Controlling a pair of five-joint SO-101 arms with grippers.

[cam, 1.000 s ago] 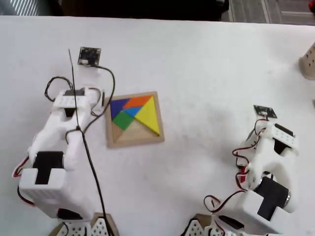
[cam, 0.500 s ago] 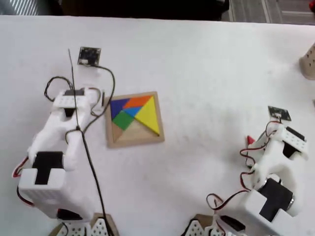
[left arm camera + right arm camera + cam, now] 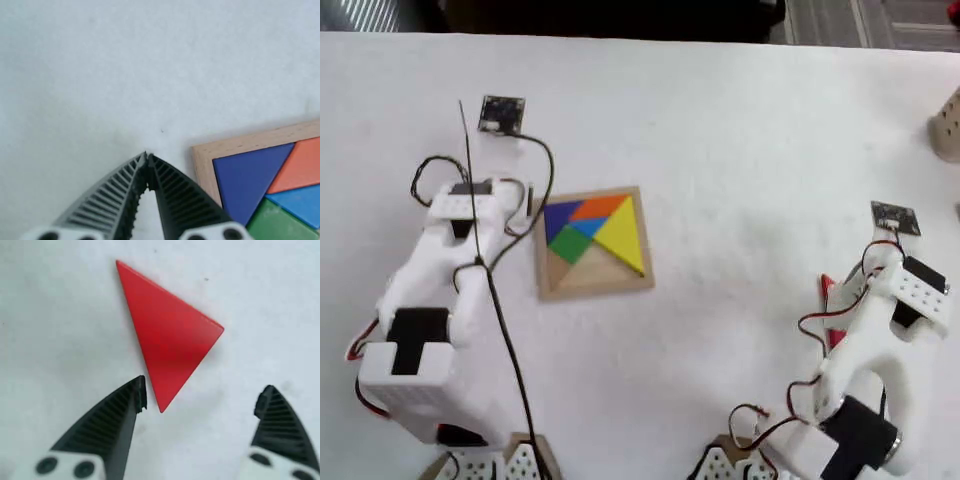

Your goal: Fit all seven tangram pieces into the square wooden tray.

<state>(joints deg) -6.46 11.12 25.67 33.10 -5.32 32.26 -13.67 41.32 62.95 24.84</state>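
Observation:
The square wooden tray (image 3: 640, 282) lies left of the table's middle. It holds a dark blue (image 3: 558, 219), an orange (image 3: 602, 207), a yellow (image 3: 620, 238), a green (image 3: 569, 245) and a light blue piece (image 3: 587, 227); its near part is bare wood. My left gripper (image 3: 146, 158) is shut with nothing in it, resting on the table just off the tray's corner (image 3: 200, 151) by the blue piece (image 3: 246, 175). A red triangle (image 3: 170, 335) lies flat at the far right, partly under my right arm (image 3: 831, 291). My right gripper (image 3: 203, 392) hangs open just above it, the triangle's near point between the fingers.
A small circuit board (image 3: 502, 113) with a black cable lies behind the left arm. A beige object (image 3: 947, 125) stands at the right edge. White tabletop stretches between the tray and the right arm.
The right arm has swung out to the right, and the red triangle now shows beside it. The left arm and the tray have not moved.

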